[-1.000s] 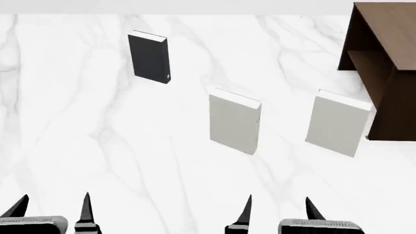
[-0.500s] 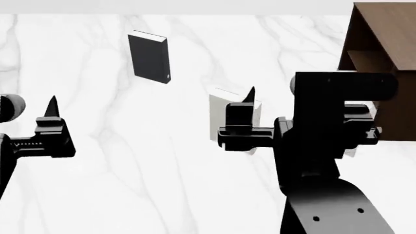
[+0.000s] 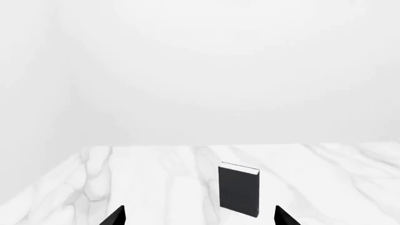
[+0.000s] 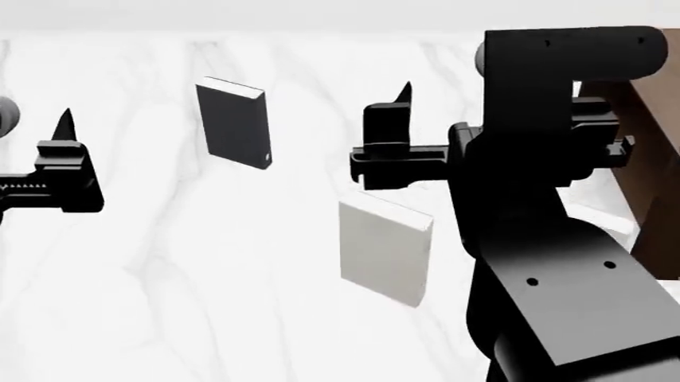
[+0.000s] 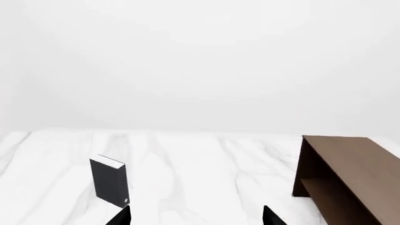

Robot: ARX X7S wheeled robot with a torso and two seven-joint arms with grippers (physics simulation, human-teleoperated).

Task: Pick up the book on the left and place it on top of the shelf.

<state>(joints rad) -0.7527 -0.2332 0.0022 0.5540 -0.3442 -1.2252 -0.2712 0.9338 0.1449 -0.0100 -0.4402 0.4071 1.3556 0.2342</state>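
Both arms were raised above the marble tabletop (image 4: pixel 159 286), neither touching the black book (image 4: pixel 234 123).

The book stood upright at the table's far left, well apart from the brown shelf (image 5: pixel 350 173) at the right; an off-white book (image 4: pixel 384 252) stood nearer the robot; the left gripper (image 3: pixel 198 216) had its fingertips spread wide and empty, facing the book; the right gripper (image 5: pixel 196 216) was likewise spread and held nothing.

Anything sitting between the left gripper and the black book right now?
Nothing. In the left wrist view only bare marble table lies between the left gripper and the upright book; the head view agrees.
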